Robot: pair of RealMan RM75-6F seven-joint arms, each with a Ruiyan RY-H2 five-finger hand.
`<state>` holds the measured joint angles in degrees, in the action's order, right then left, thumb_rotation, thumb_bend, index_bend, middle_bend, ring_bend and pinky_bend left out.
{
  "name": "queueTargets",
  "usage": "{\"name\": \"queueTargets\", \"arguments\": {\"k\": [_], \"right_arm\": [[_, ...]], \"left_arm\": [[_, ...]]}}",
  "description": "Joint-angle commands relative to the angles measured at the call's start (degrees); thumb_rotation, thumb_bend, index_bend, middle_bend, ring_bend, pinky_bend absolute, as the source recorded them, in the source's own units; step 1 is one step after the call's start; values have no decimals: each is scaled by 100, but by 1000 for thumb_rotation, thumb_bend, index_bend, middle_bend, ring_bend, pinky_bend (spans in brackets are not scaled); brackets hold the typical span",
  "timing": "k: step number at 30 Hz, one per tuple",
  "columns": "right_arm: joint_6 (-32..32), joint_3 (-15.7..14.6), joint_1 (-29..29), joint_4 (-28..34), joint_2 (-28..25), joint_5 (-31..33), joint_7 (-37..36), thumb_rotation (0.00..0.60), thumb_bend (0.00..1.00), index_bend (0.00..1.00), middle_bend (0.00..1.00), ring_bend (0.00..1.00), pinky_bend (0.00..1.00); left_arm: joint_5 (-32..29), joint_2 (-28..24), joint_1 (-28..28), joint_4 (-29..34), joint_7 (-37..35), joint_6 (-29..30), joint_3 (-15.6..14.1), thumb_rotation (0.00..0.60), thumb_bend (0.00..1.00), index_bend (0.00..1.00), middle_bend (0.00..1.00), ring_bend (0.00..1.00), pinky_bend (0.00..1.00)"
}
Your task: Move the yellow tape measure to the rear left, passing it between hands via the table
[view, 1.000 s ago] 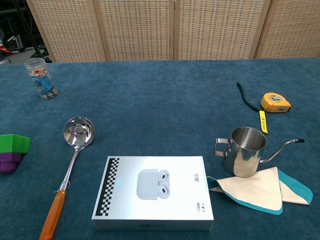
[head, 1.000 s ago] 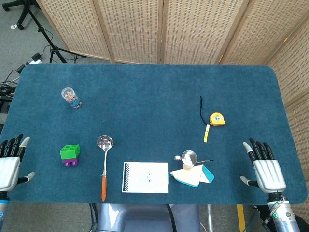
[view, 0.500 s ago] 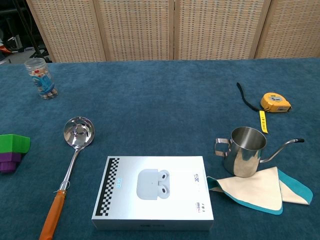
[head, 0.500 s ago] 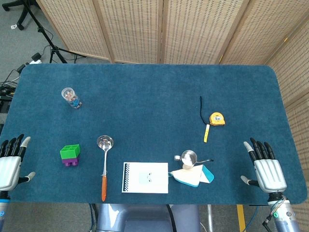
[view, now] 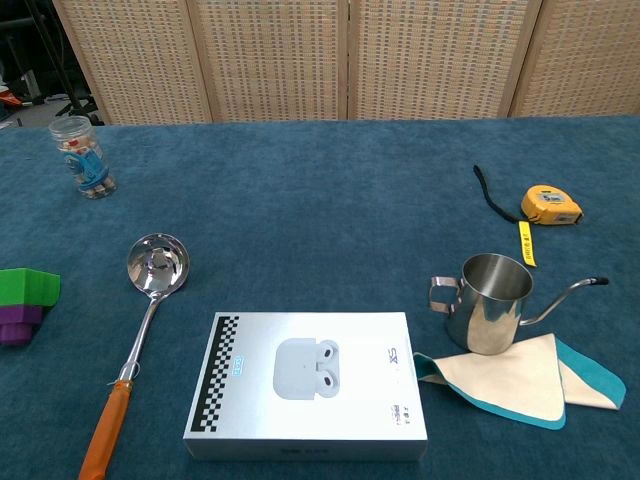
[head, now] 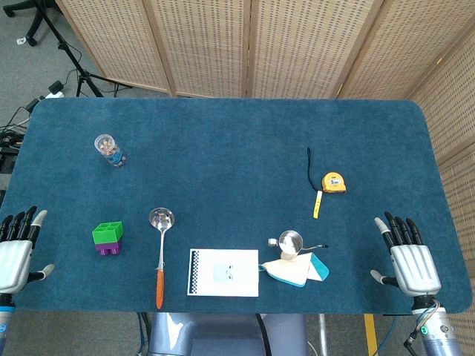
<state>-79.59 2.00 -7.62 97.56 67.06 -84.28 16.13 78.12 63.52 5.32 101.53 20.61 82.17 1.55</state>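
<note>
- Both hands have stayed still over the last second; nothing on the table [head: 237,141] has shifted.
- Your right hand [head: 410,261] hovers empty at the near right, fingers spread; your left hand [head: 13,256] waits likewise at the near left.
- Untouched, the yellow tape measure [head: 333,182] lies on the right side, strap trailing far, blade tip poking near.
- Reach with the right hand, grip the case itself, and steer clear of the steel pitcher [view: 488,302].
</note>
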Motion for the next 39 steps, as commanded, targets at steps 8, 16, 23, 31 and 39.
{"name": "queueTargets", "arguments": {"k": [8, 16, 23, 31, 39], "right_arm": [[-69, 71, -70, -91, 68, -168, -229, 600, 37, 0, 0, 0, 0], [521, 659, -769, 44, 59, 97, 105, 600, 86, 4, 0, 0, 0], [1477, 1186, -1576, -162, 258, 876, 562, 600, 89, 34, 0, 0, 0], [2838, 1424, -2496, -1032, 719, 2151, 987, 600, 89, 62, 0, 0, 0], [4018, 1452, -3334, -2192, 1099, 3427, 1277, 600, 91, 76, 0, 0, 0]], "left_arm": [[14, -7, -15, 31, 29, 12, -26, 600, 0, 0, 0, 0, 0], [-70, 27, 24, 2, 46, -73, -6, 600, 0, 0, 0, 0, 0], [-193, 27, 60, -48, -10, -179, 23, 600, 0, 0, 0, 0, 0], [-253, 31, 86, -64, 11, -260, 8, 600, 0, 0, 0, 0, 0], [-381, 36, 107, -91, 54, -284, 50, 600, 0, 0, 0, 0, 0]]}}
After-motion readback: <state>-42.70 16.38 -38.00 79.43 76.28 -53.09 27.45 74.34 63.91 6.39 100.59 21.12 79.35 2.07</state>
